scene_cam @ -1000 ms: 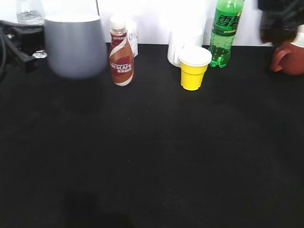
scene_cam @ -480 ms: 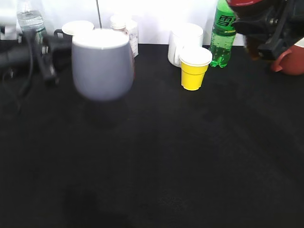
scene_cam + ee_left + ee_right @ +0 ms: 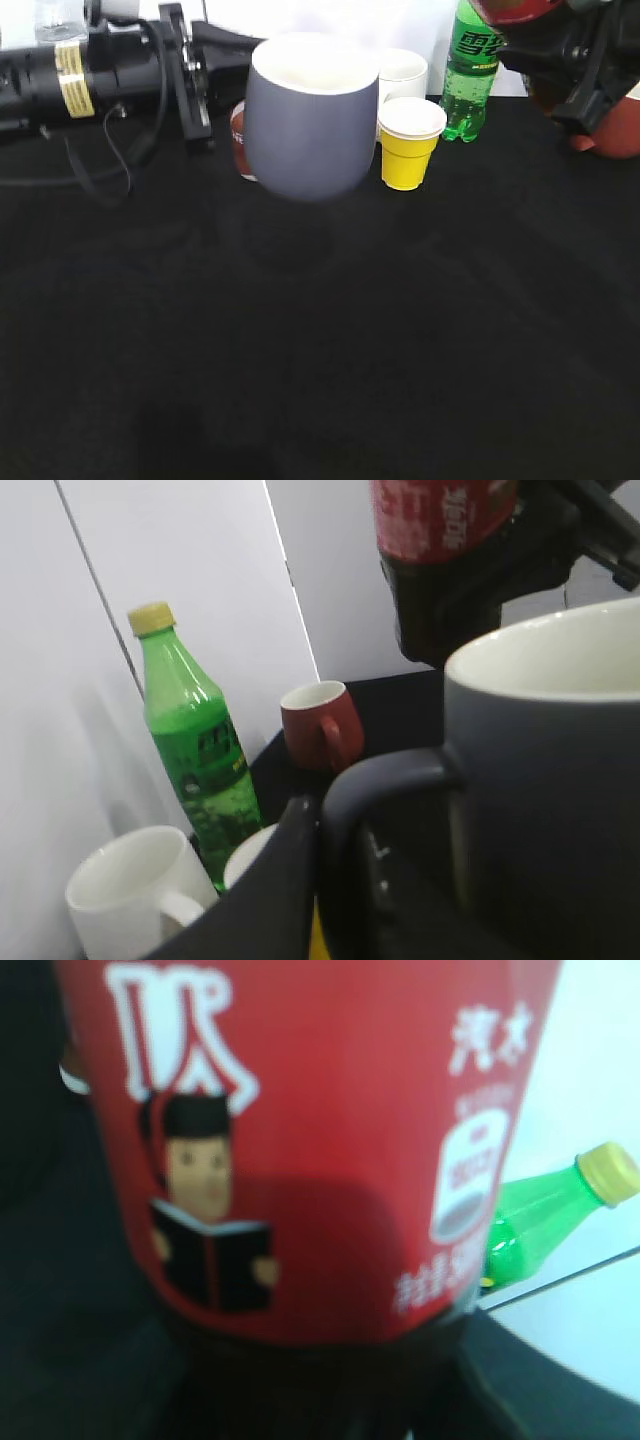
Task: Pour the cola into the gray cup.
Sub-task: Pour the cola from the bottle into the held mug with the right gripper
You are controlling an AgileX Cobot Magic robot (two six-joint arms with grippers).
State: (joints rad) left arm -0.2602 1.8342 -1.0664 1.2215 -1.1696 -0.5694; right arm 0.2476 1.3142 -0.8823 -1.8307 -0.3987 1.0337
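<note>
The left gripper reaches in from the left edge, holding the gray cup upright by its handle, lifted above the black table with a shadow beneath it. Just behind it stand a brown-and-white bottle, a white mug, a yellow cup and a green soda bottle. At upper right, the right gripper grasps the cola raised above the table, near the reddish-brown mug.
</note>
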